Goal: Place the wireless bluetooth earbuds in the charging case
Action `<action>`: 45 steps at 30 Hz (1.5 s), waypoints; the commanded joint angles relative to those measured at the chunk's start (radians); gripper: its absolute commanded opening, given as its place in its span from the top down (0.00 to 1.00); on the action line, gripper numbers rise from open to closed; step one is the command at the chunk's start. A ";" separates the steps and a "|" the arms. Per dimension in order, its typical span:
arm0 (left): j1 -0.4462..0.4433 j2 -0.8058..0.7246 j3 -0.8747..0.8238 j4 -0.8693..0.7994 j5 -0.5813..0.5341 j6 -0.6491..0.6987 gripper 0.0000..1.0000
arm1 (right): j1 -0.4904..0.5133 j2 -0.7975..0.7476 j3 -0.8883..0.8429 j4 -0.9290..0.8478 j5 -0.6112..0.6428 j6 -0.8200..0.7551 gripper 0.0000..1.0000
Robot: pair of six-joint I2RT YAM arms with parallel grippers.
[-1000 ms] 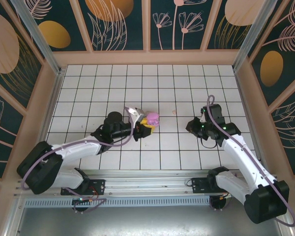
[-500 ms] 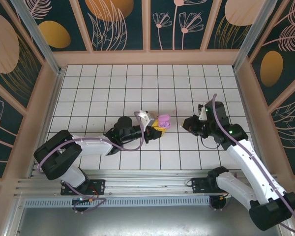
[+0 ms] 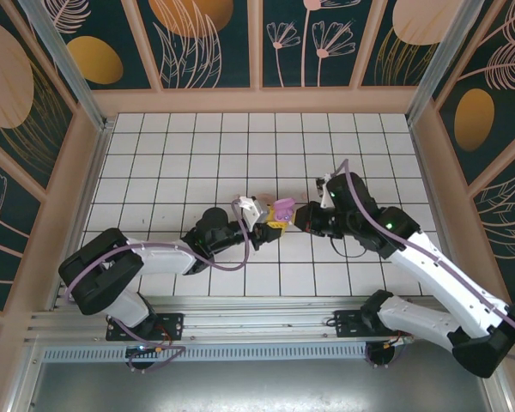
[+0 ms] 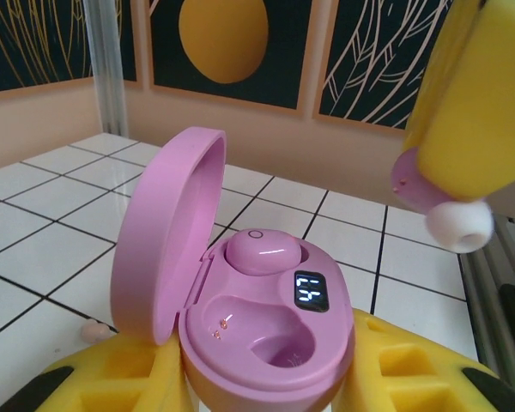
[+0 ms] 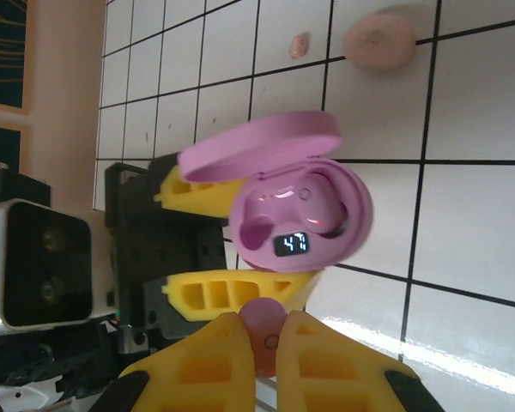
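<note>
A: What is seen nearest the arm bases in the top view?

B: The left gripper (image 3: pixel 269 225) is seen closed on the charging case (image 3: pixel 282 209) over the tiled table (image 3: pixel 154 146); the right gripper (image 3: pixel 302 219) is set just beside the case, at 3 o'clock of it.

A: How is the case held?

B: In the left wrist view it is pinched low down between two yellow fingers (image 4: pixel 403 378); the lid (image 4: pixel 159 245) is stood open at 9 o'clock; a lit display (image 4: pixel 312 292) is shown on the front of the base.

A: And where are the earbuds found?

B: A seated earbud (image 4: pixel 262 251) is lodged in the far socket; the near socket (image 4: pixel 257 330) is seen empty. A lilac earbud (image 5: pixel 262 330) is nipped between the narrowly set fingertips of the right gripper. From the left wrist it is placed at 2 o'clock of the case with its white tip showing; from the right wrist it is placed at 6 o'clock of the case. It is kept apart from the case – no contact is seen.

A: What is seen farther off?

B: In the right wrist view a pale pink earbud (image 5: pixel 299 45) is seen lying on the tiles at 12 o'clock of the held case; a pink oval thing (image 5: pixel 379 40) is seen near it, at 1 o'clock, resting across a grid line — both are well apart from the grippers.
</note>
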 commanded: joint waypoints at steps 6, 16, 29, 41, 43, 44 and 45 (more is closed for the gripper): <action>-0.006 -0.064 -0.017 0.012 -0.015 0.045 0.84 | 0.045 0.050 0.021 0.063 0.050 0.019 0.92; -0.007 -0.108 -0.016 -0.040 -0.006 0.054 0.84 | 0.055 0.064 0.024 0.066 0.067 0.012 0.92; -0.007 -0.110 0.001 -0.081 -0.001 0.061 0.84 | 0.100 0.102 0.062 0.038 0.143 -0.003 0.92; -0.007 -0.109 0.003 -0.084 0.002 0.054 0.83 | 0.107 0.139 0.071 0.052 0.133 -0.006 0.92; -0.007 -0.104 0.006 -0.084 0.004 0.050 0.83 | 0.111 0.148 0.073 0.057 0.132 -0.007 0.92; -0.007 -0.103 0.007 -0.084 0.004 0.049 0.83 | 0.113 0.153 0.076 0.058 0.132 -0.006 0.92; -0.007 -0.102 0.008 -0.084 0.004 0.047 0.83 | 0.116 0.157 0.077 0.059 0.131 -0.008 0.92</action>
